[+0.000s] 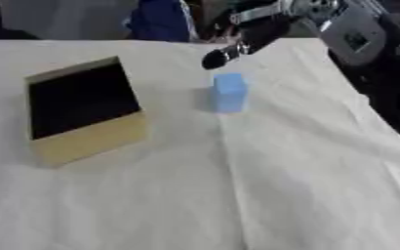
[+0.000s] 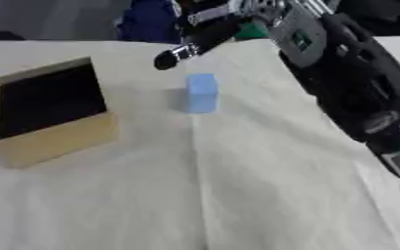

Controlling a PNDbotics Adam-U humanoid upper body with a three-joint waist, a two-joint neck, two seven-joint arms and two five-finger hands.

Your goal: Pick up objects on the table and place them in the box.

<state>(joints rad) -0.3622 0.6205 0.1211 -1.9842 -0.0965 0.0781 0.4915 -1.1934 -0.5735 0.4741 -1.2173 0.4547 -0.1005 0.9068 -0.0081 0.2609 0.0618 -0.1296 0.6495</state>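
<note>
Nearest the camera is bare white cloth over the table (image 1: 263,195), creased down its middle toward the near edge. Beyond that, toward the left edge, sits the box (image 1: 88,139) — tan walls, dark inside, sitting flat so its open mouth faces straight up.

The blue block (image 1: 229,92) stands on the cloth about midway across, nearer the far edge than the near one, well apart from the box and to its right. It is a plain light-blue block, about as tall as wide, resting on one face, with nothing touching it.

The right hand (image 1: 237,49) comes in from the far right corner, hanging above and just beyond the block, its dark fingers (image 2: 171,57) reaching out long and pointing down-left toward the table. They look stretched out and held together rather than curled, though the blur makes that hard to be sure of — and they hold nothing. The block lies just nearer the camera than the fingertips and below them, so the reach probably calls for a short drop and a draw inward. No left hand shows.
</note>
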